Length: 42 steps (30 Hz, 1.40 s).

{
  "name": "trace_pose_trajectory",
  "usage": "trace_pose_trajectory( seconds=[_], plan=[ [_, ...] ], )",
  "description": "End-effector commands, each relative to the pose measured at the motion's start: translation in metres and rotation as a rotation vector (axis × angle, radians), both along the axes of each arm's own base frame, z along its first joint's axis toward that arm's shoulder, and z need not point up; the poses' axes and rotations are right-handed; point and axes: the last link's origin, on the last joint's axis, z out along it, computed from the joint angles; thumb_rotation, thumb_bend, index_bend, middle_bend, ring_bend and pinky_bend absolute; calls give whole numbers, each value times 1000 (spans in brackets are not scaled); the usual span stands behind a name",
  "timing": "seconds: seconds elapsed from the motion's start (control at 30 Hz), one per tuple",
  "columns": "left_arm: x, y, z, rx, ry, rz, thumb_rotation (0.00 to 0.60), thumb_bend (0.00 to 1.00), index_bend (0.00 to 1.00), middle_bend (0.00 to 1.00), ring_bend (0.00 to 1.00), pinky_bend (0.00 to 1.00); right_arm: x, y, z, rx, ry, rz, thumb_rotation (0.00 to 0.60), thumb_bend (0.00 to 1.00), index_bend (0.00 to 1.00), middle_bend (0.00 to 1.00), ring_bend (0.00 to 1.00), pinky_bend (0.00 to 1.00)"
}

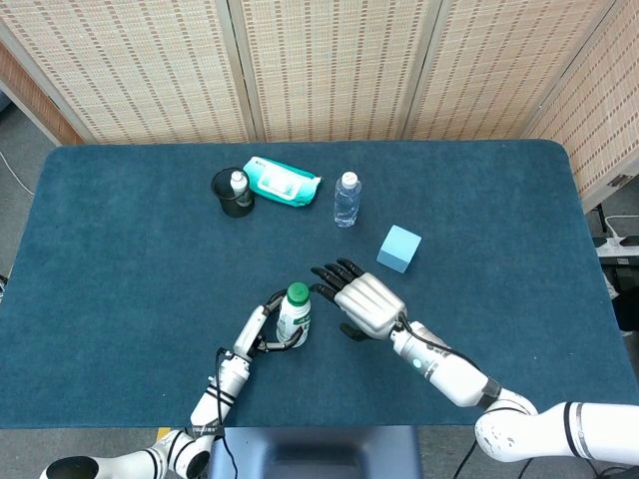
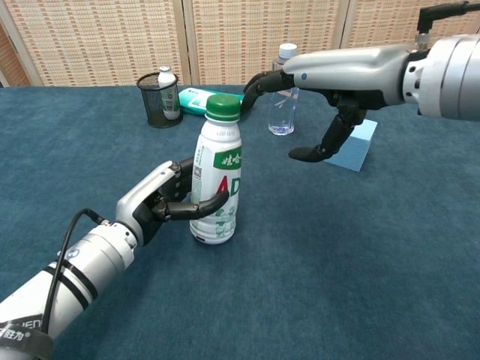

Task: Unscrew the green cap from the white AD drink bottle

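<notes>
Low and left of centre in the head view: drink bottle (image 1: pixel 295 315) upright on the table (image 1: pixel 120 259), cap (image 1: pixel 298 293) on top. Left hand (image 1: pixel 262 331) wrapped around the bottle's lower body from the left. Right hand (image 1: pixel 361 302) just right of the cap, fingers spread, fingertips (image 2: pixel 253 84) close beside the cap. In the upper middle, left to right: cup (image 1: pixel 233 193) with a small bottle (image 1: pixel 239 185) in it, packet (image 1: pixel 284 182) just beside, water bottle (image 1: pixel 345 200). Block (image 1: pixel 399 247) right of centre, behind the right hand.
</notes>
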Motion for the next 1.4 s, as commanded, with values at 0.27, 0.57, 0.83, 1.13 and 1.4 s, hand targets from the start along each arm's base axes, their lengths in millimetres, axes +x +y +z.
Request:
trace_pose_trajectory(
  seconds=[0.27, 0.57, 0.83, 1.13, 1.4],
  plan=[
    [-1, -2, -2, 5, 19, -15, 600, 820, 735, 761, 294, 0, 1, -3, -1, -22, -4, -15, 600, 302, 165, 0, 0, 0],
    [-1, -3, -8, -13, 41, -21, 600, 823, 736, 766, 301, 0, 11, -2, -8, 3, -21, -7, 600, 301, 165, 0, 0, 0],
    [-2, 1, -9, -50, 31, 5, 600, 849, 741, 779, 316, 0, 17, 4, -8, 21, -40, 1, 600, 305, 164, 0, 0, 0],
    [-4, 2, -12, -129, 26, 29, 600, 940, 761, 833, 369, 39, 23, 13, -10, 61, -43, 30, 600, 317, 164, 0, 0, 0],
    [-4, 2, -13, -194, 25, 41, 600, 980, 769, 864, 422, 70, 29, 20, -13, 89, -39, 63, 600, 327, 164, 0, 0, 0]
  ],
)
